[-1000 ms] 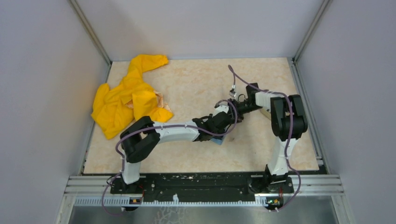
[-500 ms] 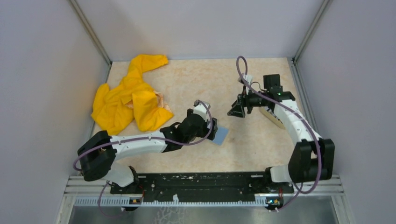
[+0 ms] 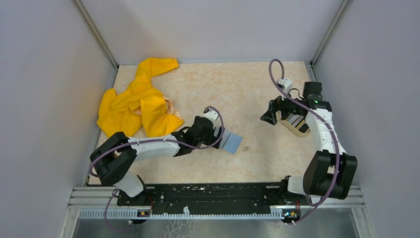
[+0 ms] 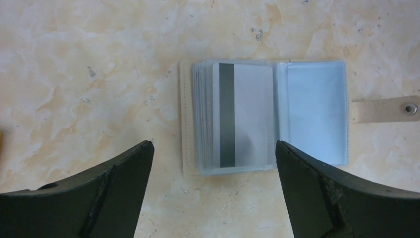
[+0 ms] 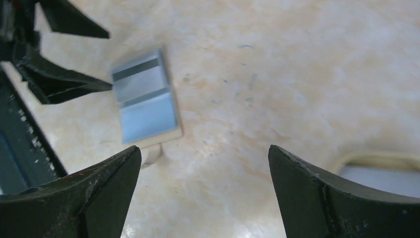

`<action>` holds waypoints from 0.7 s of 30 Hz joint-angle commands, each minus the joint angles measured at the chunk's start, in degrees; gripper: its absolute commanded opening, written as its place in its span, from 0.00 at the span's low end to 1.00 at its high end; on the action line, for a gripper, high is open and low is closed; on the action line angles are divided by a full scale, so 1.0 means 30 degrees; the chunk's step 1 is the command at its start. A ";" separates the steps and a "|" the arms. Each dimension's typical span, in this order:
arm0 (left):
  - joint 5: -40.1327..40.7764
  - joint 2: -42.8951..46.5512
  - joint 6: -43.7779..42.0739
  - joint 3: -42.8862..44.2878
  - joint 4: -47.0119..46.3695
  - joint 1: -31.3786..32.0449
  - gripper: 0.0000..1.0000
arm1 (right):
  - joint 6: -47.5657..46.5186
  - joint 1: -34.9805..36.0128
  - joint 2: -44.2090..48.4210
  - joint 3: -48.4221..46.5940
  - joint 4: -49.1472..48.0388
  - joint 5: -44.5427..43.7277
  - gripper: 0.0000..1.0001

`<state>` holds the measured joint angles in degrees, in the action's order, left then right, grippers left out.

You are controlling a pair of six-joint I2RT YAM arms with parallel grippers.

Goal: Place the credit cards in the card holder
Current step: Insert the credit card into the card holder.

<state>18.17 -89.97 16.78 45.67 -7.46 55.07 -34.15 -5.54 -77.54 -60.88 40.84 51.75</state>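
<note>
Credit cards [image 4: 242,116] showed in the card holder [image 4: 312,114]. A silvery one with a dark stripe down its left side lay on the holder's left page, over a stack of clear sleeves, as the left wrist camera saw it. Whether it sat under the top film or on it could not be told. The right page was a plain pale blue sleeve. The holder lay open and flat on the bench [image 4: 99,59], a tan edge showing round the sleeves. Its tan strap [image 4: 384,109], with a snap, stuck out flat to the right. From above, the holder was near the middle of the bench, somewhat toward the near edge.

The left tool [image 4: 213,146] hung just over the holder's left side. Its jaws were spread wide with nothing between them, and neither finger touched the holder. The right tool [image 5: 203,148] was well apart at the right side of the bench, equally wide open and empty, just beside an oval cream-rimmed dish [image 5: 376,155]. Something silvery-grey with dark bands lay in that dish, too small to make out surely. A crumpled yellow cloth [image 3: 131,106] lay at the far left of the bench.
</note>
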 commanded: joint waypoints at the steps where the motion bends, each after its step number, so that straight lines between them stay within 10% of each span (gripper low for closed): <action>1: -0.1255 -0.0315 0.0069 -0.0558 -0.1015 -0.0196 0.98 | 0.3169 -0.3398 0.2228 0.1525 -0.3183 -0.0181 0.98; 21: -0.4443 0.2251 0.1351 -0.3688 -0.4786 -0.1097 0.97 | 1.3620 -0.8934 0.1854 0.5308 -0.7931 -0.4908 0.81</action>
<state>8.40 -83.09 20.23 34.98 -18.68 52.05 -1.83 -32.08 -71.07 -46.54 24.53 40.34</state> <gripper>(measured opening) 0.971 0.831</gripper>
